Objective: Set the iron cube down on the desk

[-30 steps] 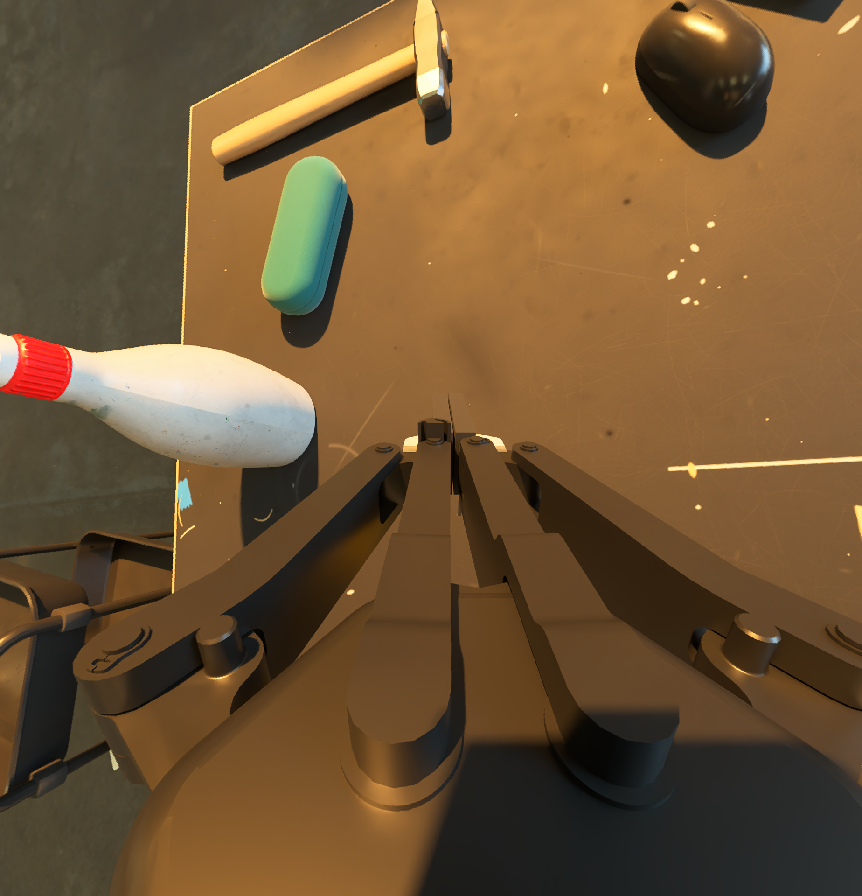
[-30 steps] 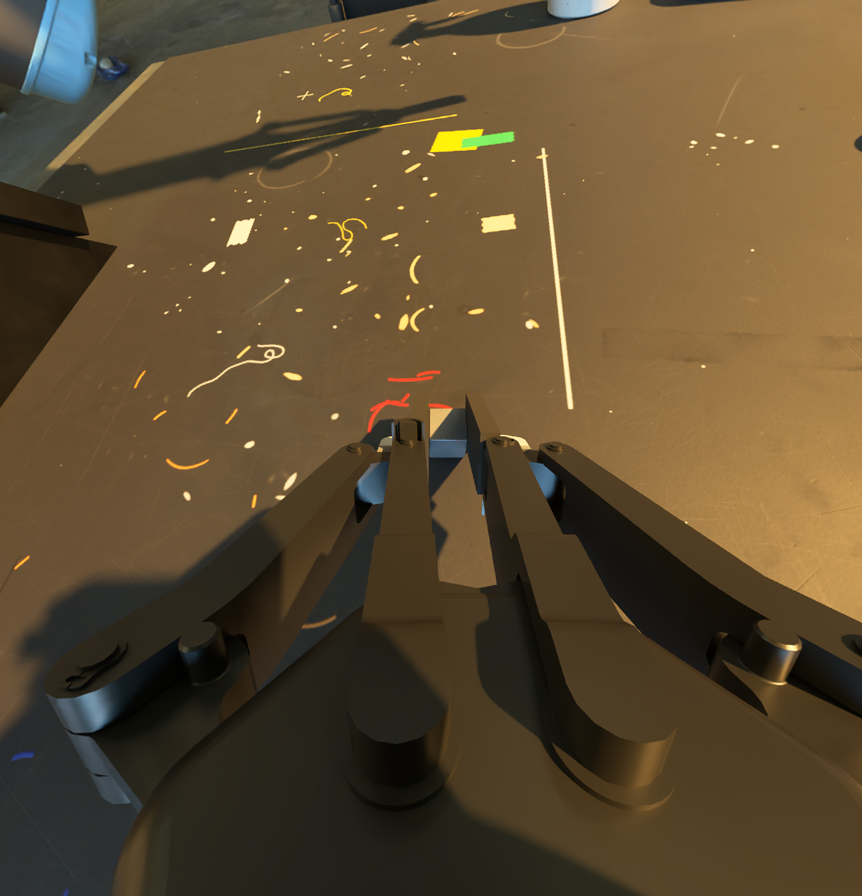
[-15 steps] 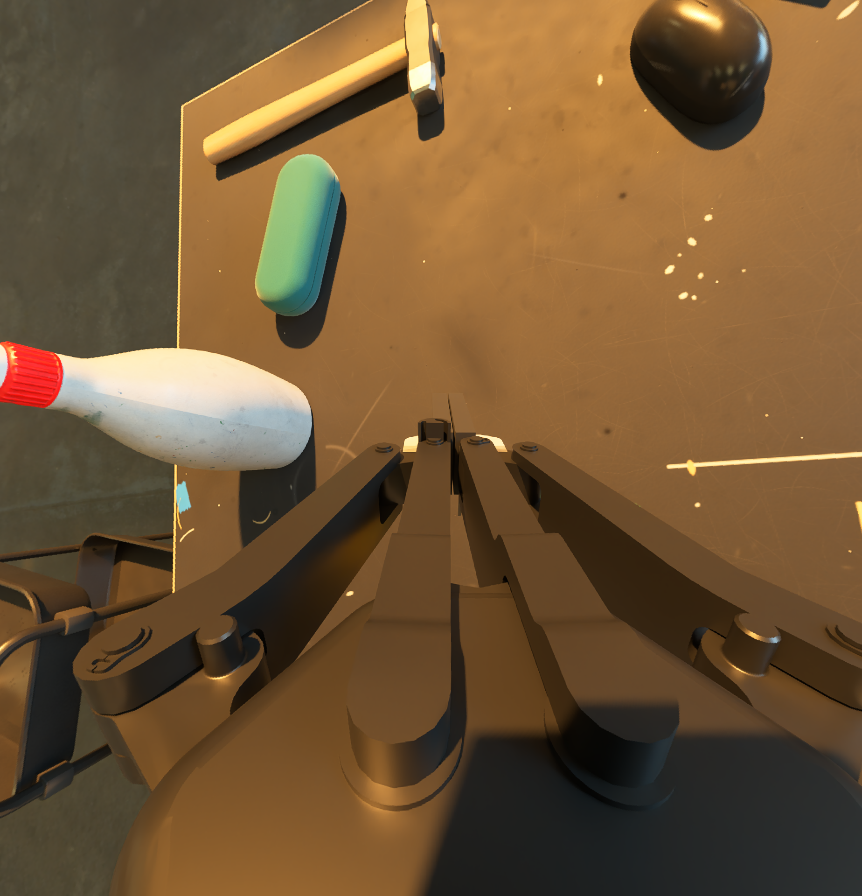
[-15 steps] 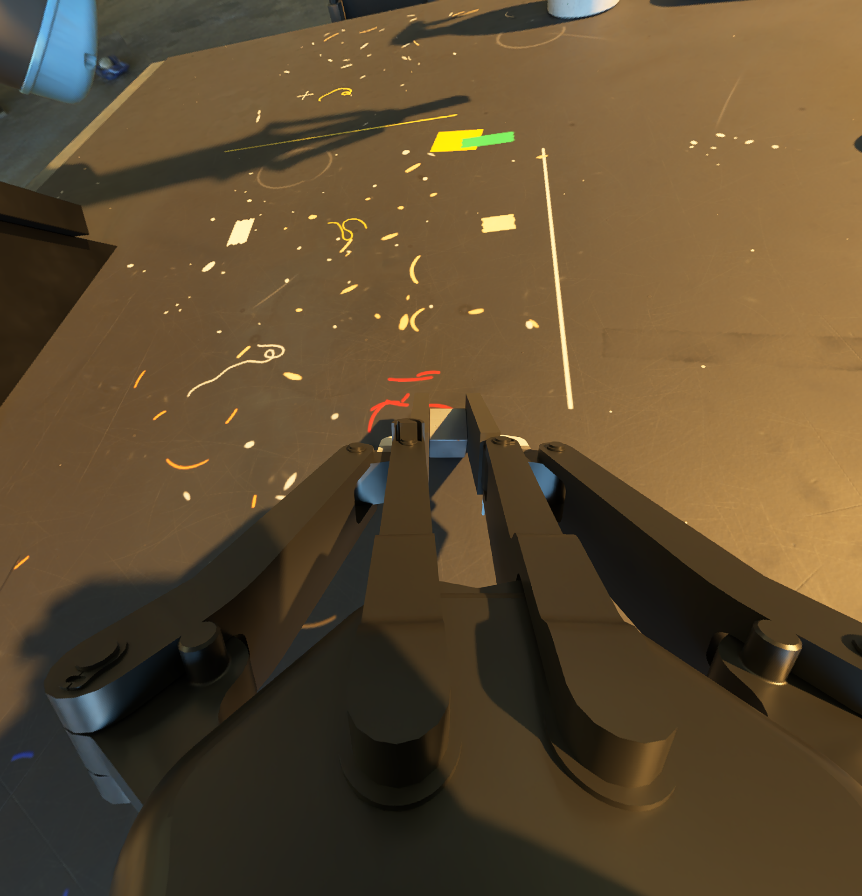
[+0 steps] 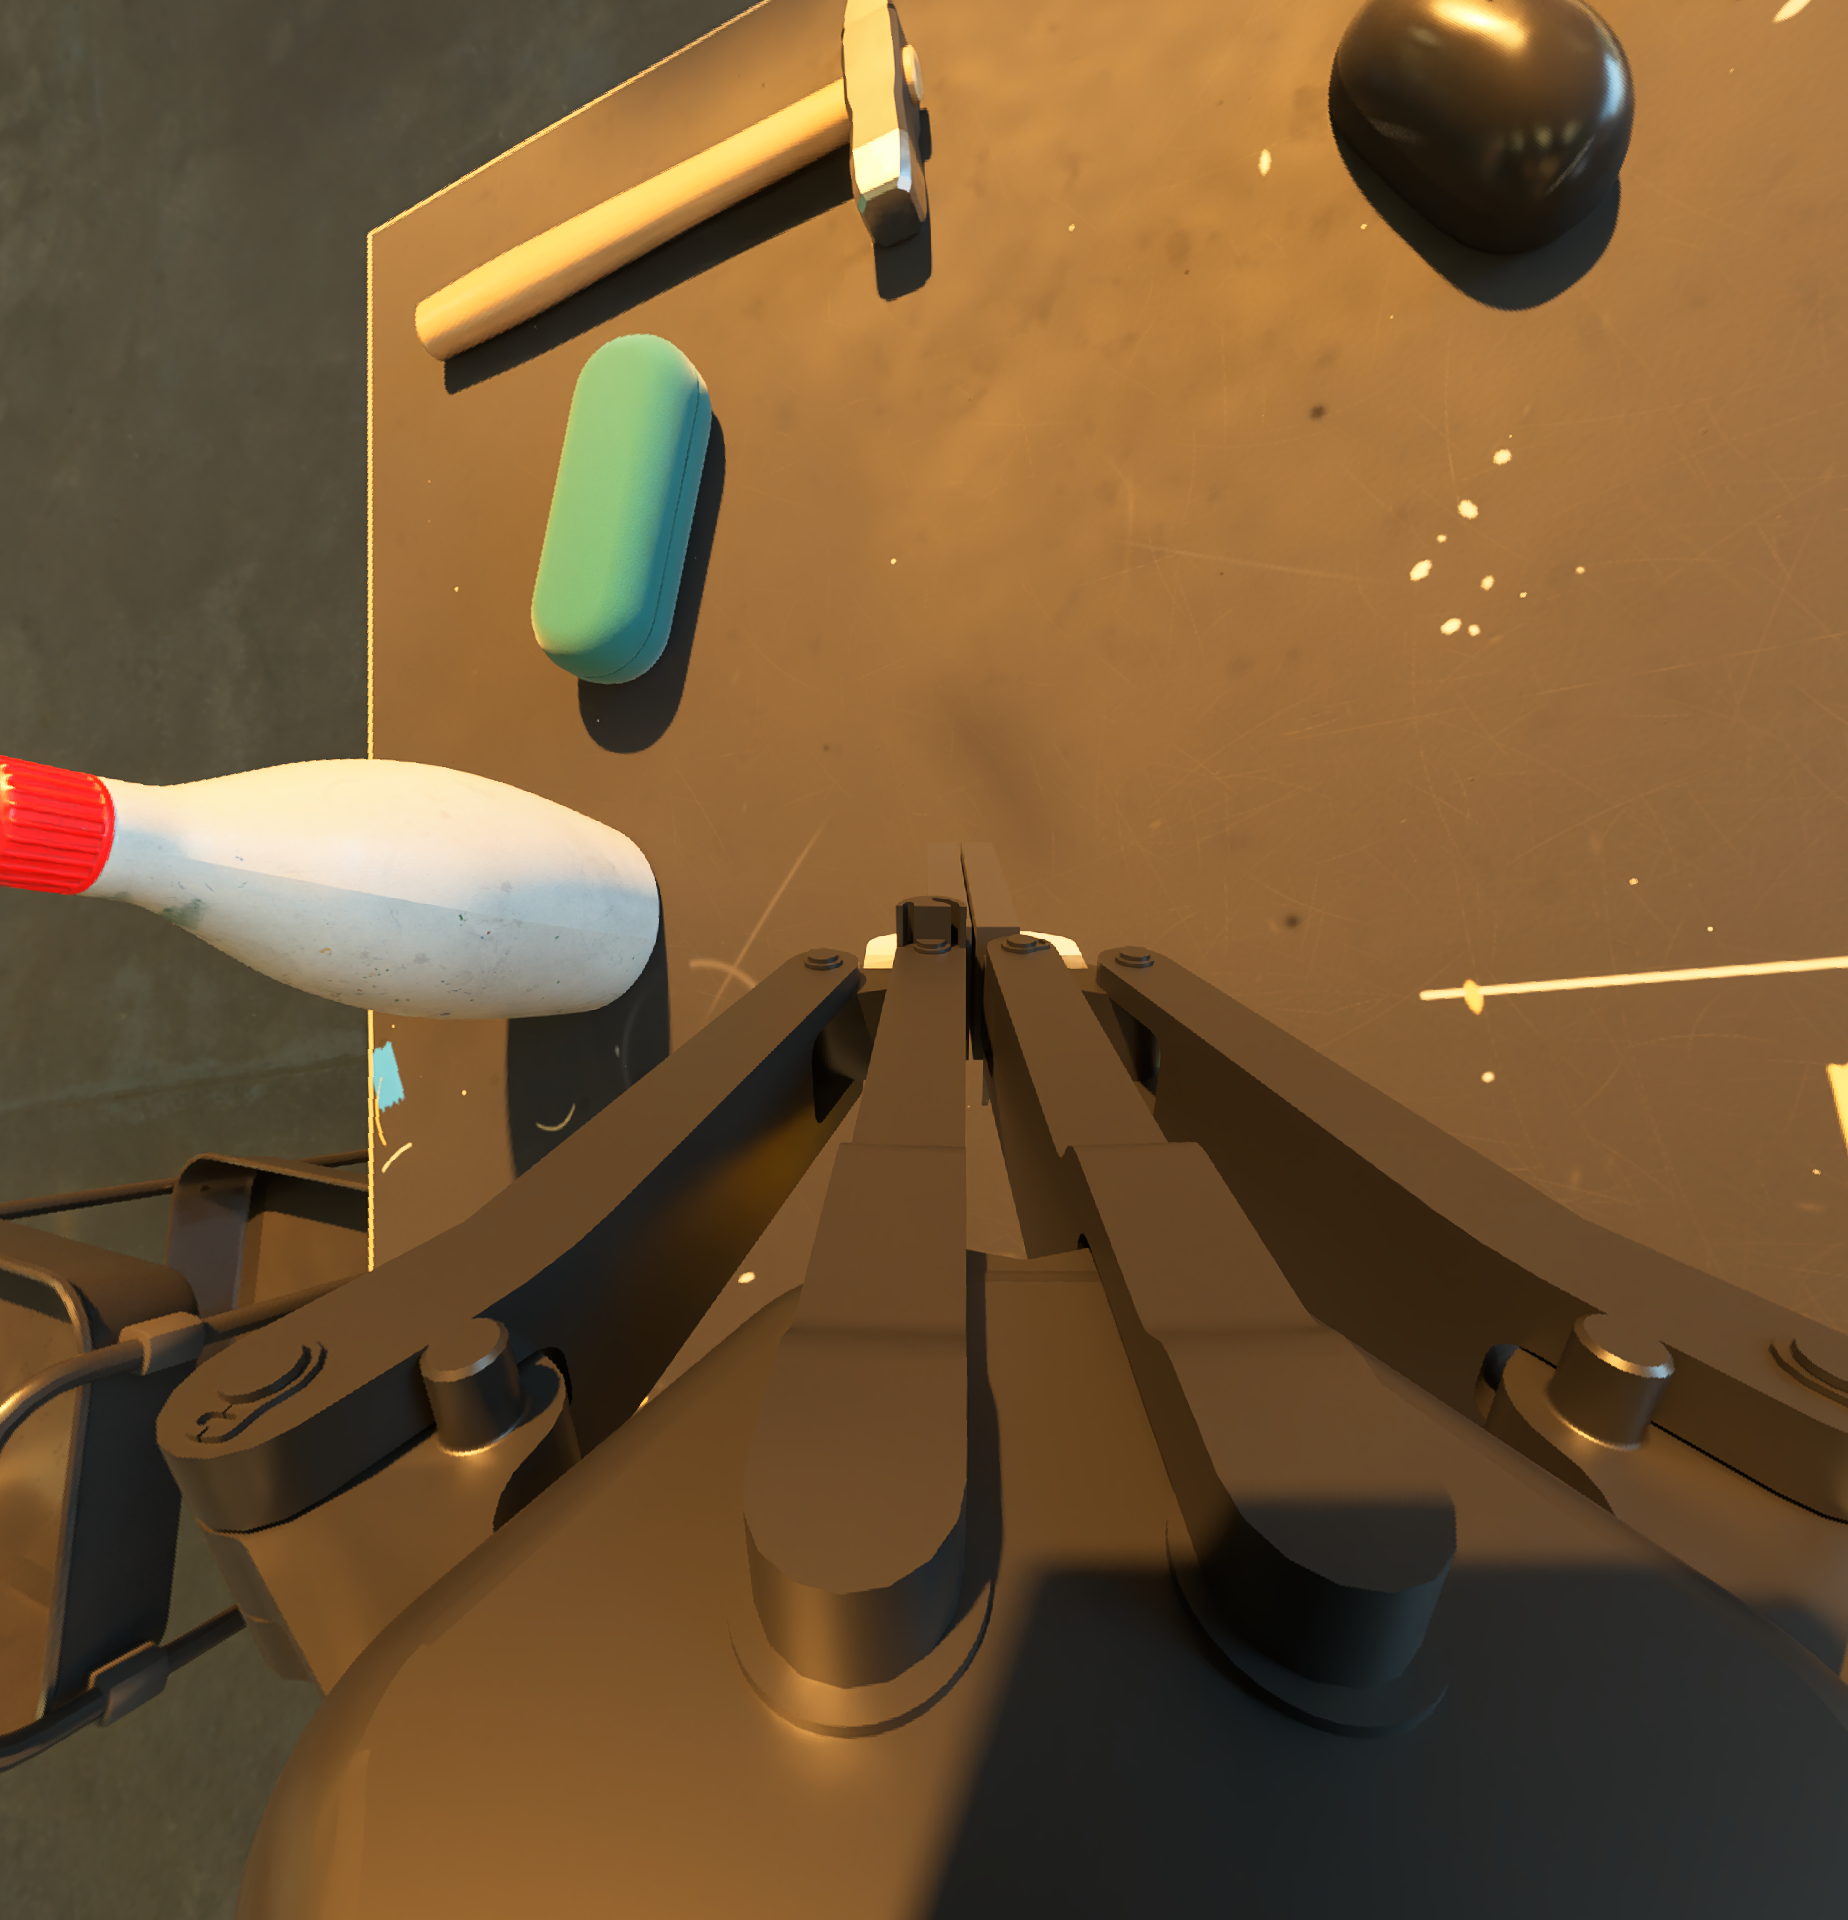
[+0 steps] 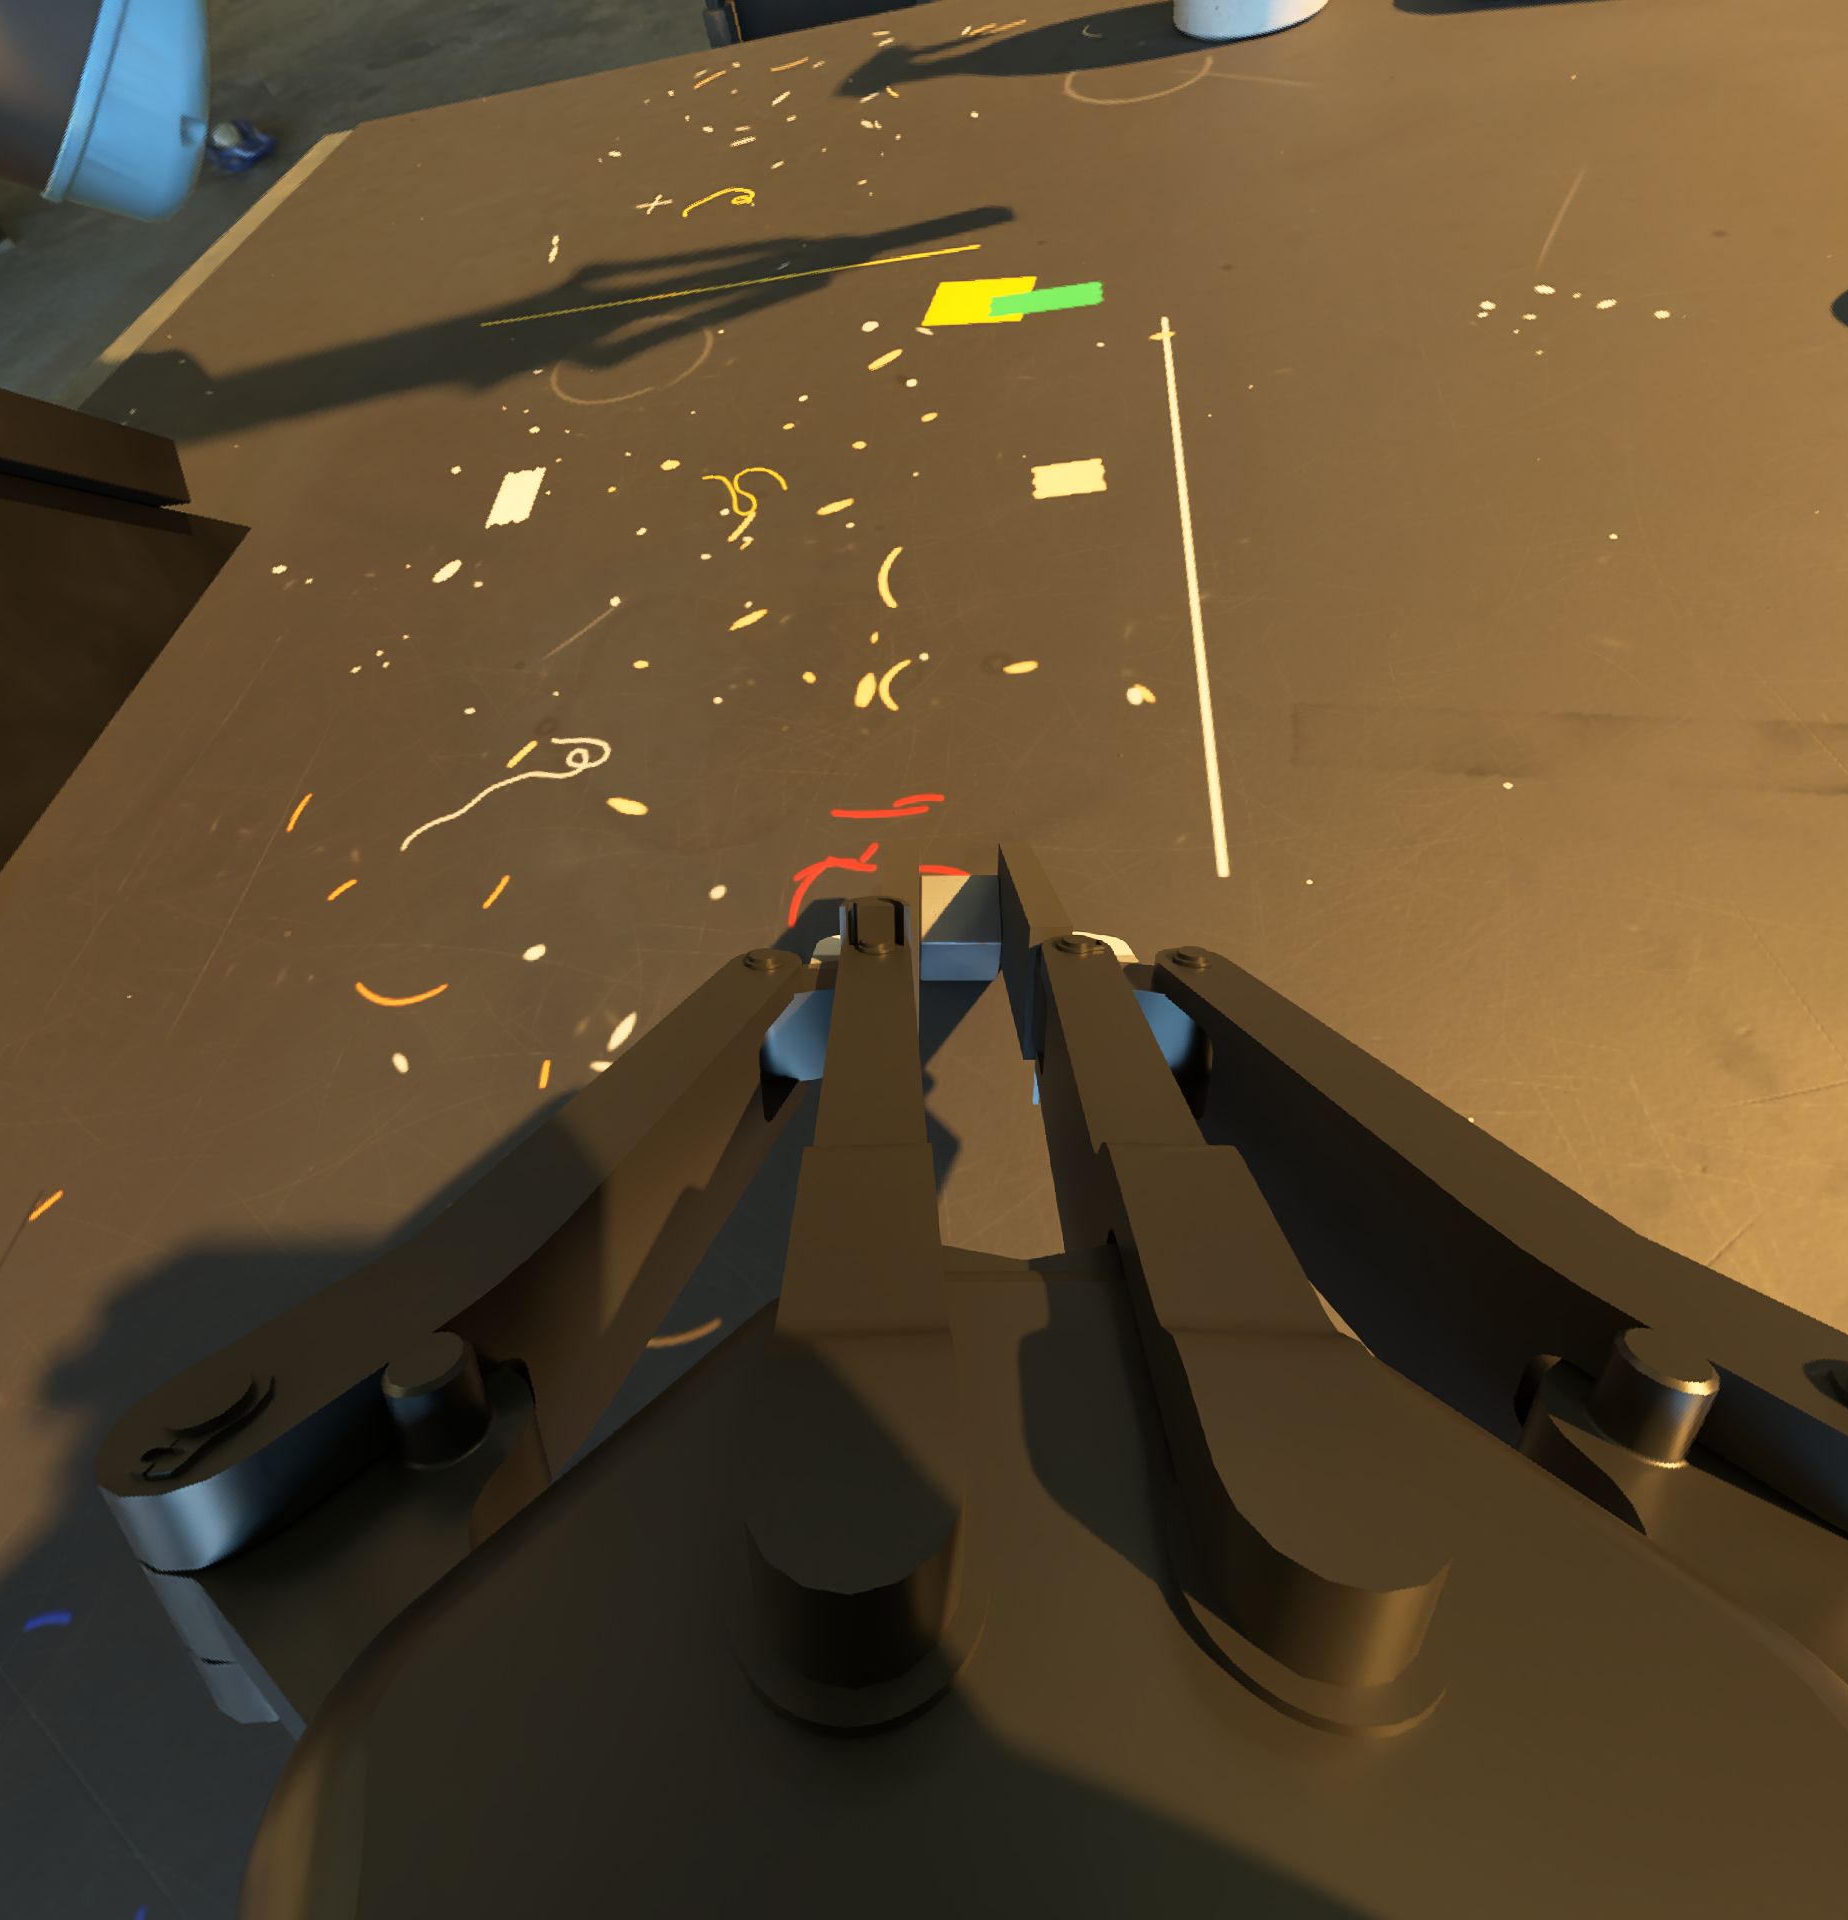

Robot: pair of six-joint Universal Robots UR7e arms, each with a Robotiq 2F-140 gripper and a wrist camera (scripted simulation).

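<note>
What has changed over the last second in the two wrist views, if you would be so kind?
In the left wrist view the hammer, green case and bowling pin have slid towards the picture's left, so the empty, shut left gripper is drifting. The right gripper stays shut on the iron cube, its view unchanged.

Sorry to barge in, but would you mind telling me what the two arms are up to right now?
The right gripper holds the iron cube between its fingertips, low over the paint-flecked desk, not yet released. The left gripper is shut and empty, poised over the desk corner near a bowling pin, a green case, a hammer and a black mouse.
</note>
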